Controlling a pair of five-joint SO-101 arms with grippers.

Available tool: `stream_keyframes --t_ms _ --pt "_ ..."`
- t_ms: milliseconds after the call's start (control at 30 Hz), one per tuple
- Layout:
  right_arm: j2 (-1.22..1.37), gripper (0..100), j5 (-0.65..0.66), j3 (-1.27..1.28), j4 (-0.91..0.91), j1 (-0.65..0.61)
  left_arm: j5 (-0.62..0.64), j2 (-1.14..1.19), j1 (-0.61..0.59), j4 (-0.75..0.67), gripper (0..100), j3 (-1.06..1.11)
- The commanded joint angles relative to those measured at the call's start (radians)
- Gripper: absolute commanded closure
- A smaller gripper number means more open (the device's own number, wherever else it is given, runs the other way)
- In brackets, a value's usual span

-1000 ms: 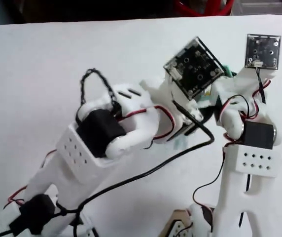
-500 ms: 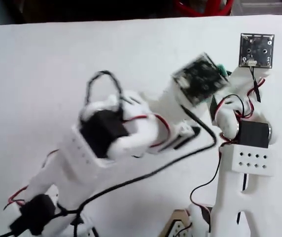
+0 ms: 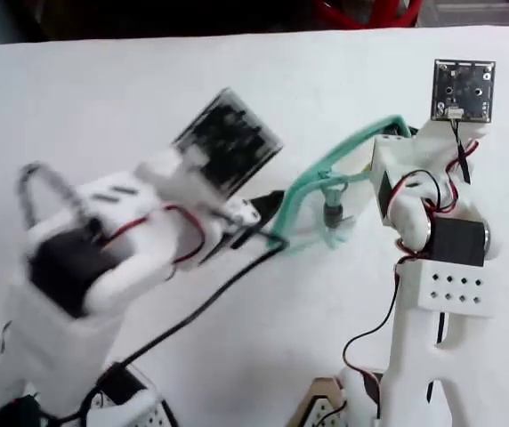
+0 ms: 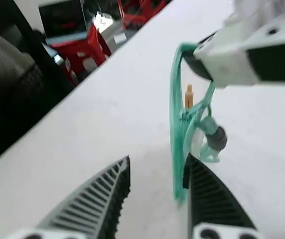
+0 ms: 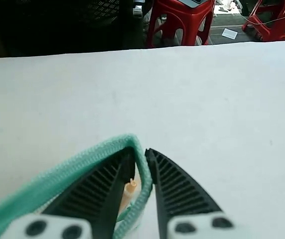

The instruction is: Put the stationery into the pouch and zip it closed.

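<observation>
**Pouch.** The pouch (image 3: 326, 173) is clear with a teal border. It is stretched between the two tools above the white counter (image 3: 148, 80). In the left wrist view its teal edges (image 4: 175, 124) stand apart along the middle section. I cannot tell whether its lower end touches the counter.

**Contents.** A small orange item (image 4: 189, 94) shows at the pouch's upper half, between the parted edges. A dark grey item (image 4: 217, 137) sits at the pouch's lower half, just beside the teal border. I cannot confirm what either one is, or whether the grey one lies inside.

**Right tool.** The right tool (image 5: 139, 151) is clenched on the pouch's upper end. The teal border is pinched between its two black fingers (image 5: 175, 191). The orange item (image 5: 131, 186) shows just behind the pinched border.

**Left tool.** The left tool (image 4: 157, 162) is at the pouch's lower end and is released, with its fingers well apart. The bottom of the teal border lies against the inner face of one finger (image 4: 205, 191). The other finger (image 4: 105, 196) is clear of the pouch.

**Surroundings.** Red stools (image 5: 182, 20) stand beyond the counter's far edge, well apart from the pouch.
</observation>
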Motion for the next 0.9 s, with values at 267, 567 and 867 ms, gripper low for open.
stream_keyframes --t_ms 267,567,867 --pt "0.038 98.1 -0.005 0.034 0.002 -0.010 -0.008 -0.348 0.028 -0.430 69 0.620" --pt "0.038 98.1 -0.005 0.034 -0.001 -0.010 0.002 -0.354 0.031 -0.695 70 0.848" --pt "0.038 98.1 -0.005 0.035 -0.001 -0.016 0.002 -0.340 0.036 -0.967 76 1.042"
